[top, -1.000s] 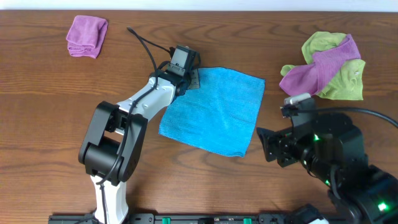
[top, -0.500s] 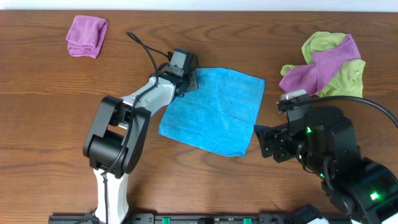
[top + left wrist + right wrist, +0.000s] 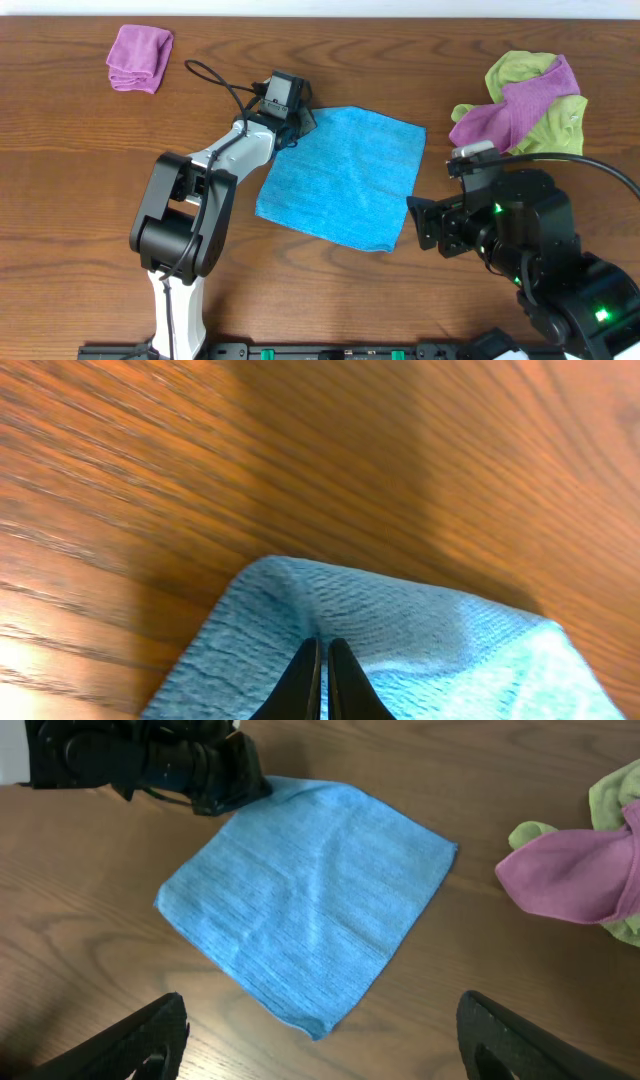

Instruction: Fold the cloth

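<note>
Since the earlier frame, the left gripper [image 3: 300,118] has shifted slightly up-left. Its fingers are pressed together, pinching the upper-left corner of the blue square cloth [image 3: 345,175], which lies flat on the brown wooden table [image 3: 80,170]. The right gripper [image 3: 320,1020] is spread wide, near the cloth's right edge.

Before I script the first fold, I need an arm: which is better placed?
Left. The left arm has its jaws shut on a corner of the blue cloth; the right arm hangs beside it, jaws open.
</note>
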